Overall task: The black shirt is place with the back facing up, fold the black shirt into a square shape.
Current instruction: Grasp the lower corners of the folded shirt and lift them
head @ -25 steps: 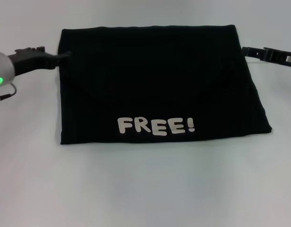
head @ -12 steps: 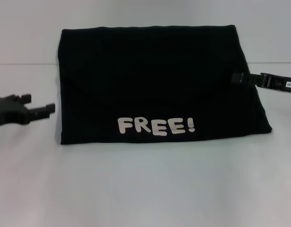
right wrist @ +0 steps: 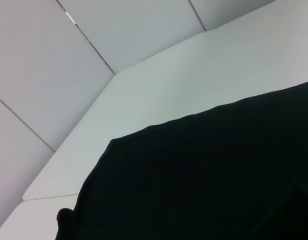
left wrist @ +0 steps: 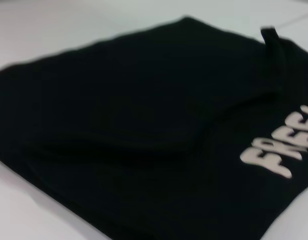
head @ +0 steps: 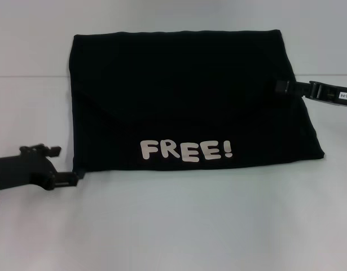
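Note:
The black shirt (head: 184, 96) lies flat on the white table as a wide folded rectangle, with "FREE!" (head: 186, 150) in whitish letters along its near edge. My left gripper (head: 67, 165) is low at the shirt's near left corner. Its fingers are spread and the lower fingertip (head: 71, 179) touches the corner. My right gripper (head: 283, 86) reaches in from the right and hovers above the shirt's right edge, about halfway along. The left wrist view is filled by the shirt (left wrist: 143, 135) and part of the lettering. In the right wrist view the shirt (right wrist: 209, 185) shows against the table.
The white table (head: 179, 226) runs wide in front of the shirt and on both sides. Grey wall panels (right wrist: 53, 75) rise behind the table's far edge.
My left gripper has come down along the shirt's left side, from the far left corner to the near left corner. My right gripper has moved nearer and inward over the right edge.

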